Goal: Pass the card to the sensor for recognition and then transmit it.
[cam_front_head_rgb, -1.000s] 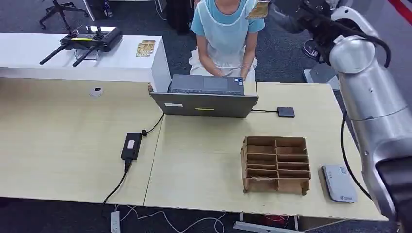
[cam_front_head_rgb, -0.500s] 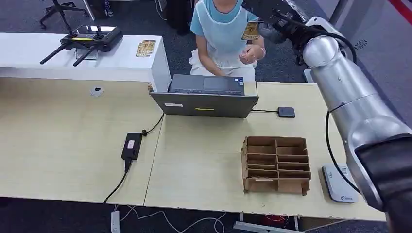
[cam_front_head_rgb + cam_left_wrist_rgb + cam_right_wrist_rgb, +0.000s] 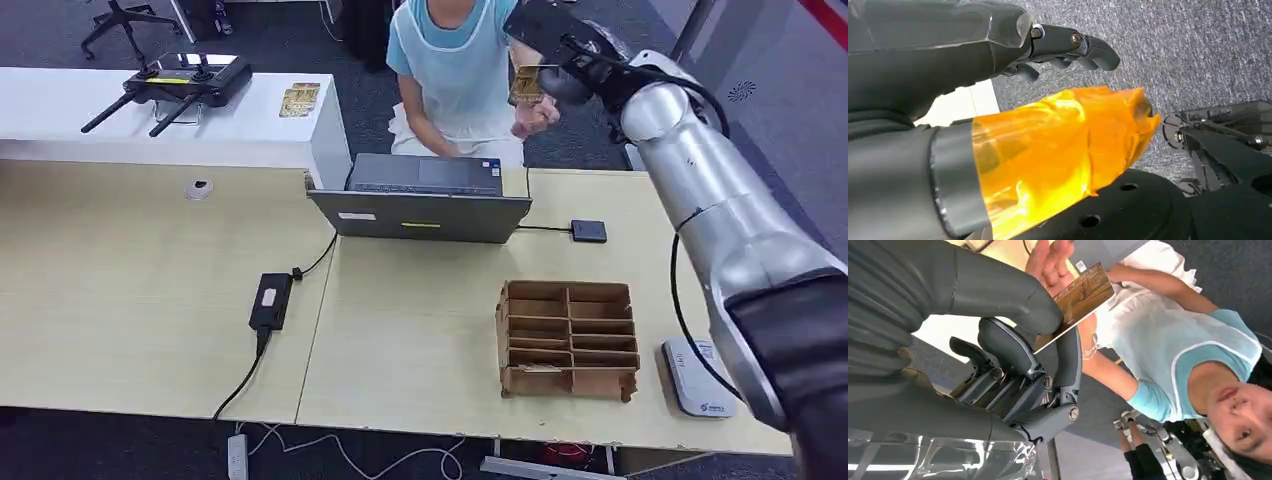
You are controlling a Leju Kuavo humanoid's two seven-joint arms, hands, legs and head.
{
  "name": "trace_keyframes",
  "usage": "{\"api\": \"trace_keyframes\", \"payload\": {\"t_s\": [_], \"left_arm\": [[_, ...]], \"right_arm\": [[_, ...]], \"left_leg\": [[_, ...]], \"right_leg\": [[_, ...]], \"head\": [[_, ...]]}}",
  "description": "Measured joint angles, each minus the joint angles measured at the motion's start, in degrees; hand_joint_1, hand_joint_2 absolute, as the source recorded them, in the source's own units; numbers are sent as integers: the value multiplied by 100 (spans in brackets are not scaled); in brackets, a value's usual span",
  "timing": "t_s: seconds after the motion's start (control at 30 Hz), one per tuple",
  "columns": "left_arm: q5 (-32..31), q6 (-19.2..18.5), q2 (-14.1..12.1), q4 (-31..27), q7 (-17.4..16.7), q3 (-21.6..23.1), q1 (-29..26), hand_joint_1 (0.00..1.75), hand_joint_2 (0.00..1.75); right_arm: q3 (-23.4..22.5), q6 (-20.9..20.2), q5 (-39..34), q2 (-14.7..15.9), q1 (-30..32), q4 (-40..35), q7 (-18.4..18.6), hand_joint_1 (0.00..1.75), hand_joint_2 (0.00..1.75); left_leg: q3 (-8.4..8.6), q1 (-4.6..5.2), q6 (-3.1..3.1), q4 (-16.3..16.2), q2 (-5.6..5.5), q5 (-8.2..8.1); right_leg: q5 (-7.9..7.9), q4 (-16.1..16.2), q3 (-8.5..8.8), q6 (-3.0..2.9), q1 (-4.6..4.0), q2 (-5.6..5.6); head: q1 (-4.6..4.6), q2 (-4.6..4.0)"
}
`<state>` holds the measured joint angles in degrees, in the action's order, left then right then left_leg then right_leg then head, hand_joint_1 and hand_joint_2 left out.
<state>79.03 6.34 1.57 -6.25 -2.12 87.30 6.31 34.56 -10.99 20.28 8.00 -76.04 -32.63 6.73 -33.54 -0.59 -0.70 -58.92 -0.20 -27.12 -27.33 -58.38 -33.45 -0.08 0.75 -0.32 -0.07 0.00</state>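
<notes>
A brown patterned card (image 3: pixel 527 84) is pinched between the thumb and fingers of my right hand (image 3: pixel 562 48), raised beyond the table's far edge in front of a seated person (image 3: pixel 455 70). The person's hand (image 3: pixel 537 115) reaches up to the card's lower edge. In the right wrist view the card (image 3: pixel 1082 294) sticks out past my right hand (image 3: pixel 1013 355), and the person's open hand is behind it. A small black sensor pad (image 3: pixel 589 231) lies on the table, wired to the laptop. My left hand (image 3: pixel 1048 100) hangs over the carpet, its fingers apart and holding nothing.
A grey laptop (image 3: pixel 425 200) stands at the table's far edge. A cardboard divider box (image 3: pixel 568 338) sits at the front right, with a white device (image 3: pixel 697 377) beside it. A black power brick (image 3: pixel 271 300) and cable lie mid-table. More cards (image 3: pixel 299 98) rest on the white counter.
My right arm has swung left and down, bringing the card in front of the person. The person's hand has lifted from the laptop up to the card.
</notes>
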Motion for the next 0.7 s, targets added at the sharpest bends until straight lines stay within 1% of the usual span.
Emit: {"api": "trace_keyframes", "payload": {"t_s": [0.47, 0.5, 0.53, 0.57, 0.7], "left_arm": [[-24, 33, 0, -2, 0, 0, -4, 0, 0], [-24, 33, 0, -2, 0, 0, -4, 0, 0], [-24, 33, 0, -2, 0, 0, -4, 0, 0], [-24, 33, 0, -2, 0, 0, -4, 0, 0], [-15, 22, 0, -11, 0, 0, -5, 0, 0]], "right_arm": [[0, -39, 20, -26, -7, 256, 2, 175, 175], [0, -39, 22, -26, -7, 266, 2, 131, 175], [0, -39, 24, -26, -7, 271, 2, 16, 175], [0, -41, 33, -26, -7, 275, 0, 0, 175], [0, -83, 59, -26, -10, 310, 0, 0, 175]], "left_leg": [[0, 0, 0, -1, 0, 0], [0, 0, 0, -1, 0, 0], [0, 0, 0, -1, 0, 0], [0, 0, 0, -1, 0, 0], [1, 0, 0, -1, 0, 0]], "right_leg": [[0, 1, 0, 0, 0, 0], [0, 1, 0, 0, 0, 0], [0, 1, 0, 0, 0, 0], [0, 1, 0, 0, 0, 0], [0, 1, -1, 0, 0, 0]], "head": [[-2, 0], [0, 2], [0, 2], [-2, 2], [-2, 0]]}}
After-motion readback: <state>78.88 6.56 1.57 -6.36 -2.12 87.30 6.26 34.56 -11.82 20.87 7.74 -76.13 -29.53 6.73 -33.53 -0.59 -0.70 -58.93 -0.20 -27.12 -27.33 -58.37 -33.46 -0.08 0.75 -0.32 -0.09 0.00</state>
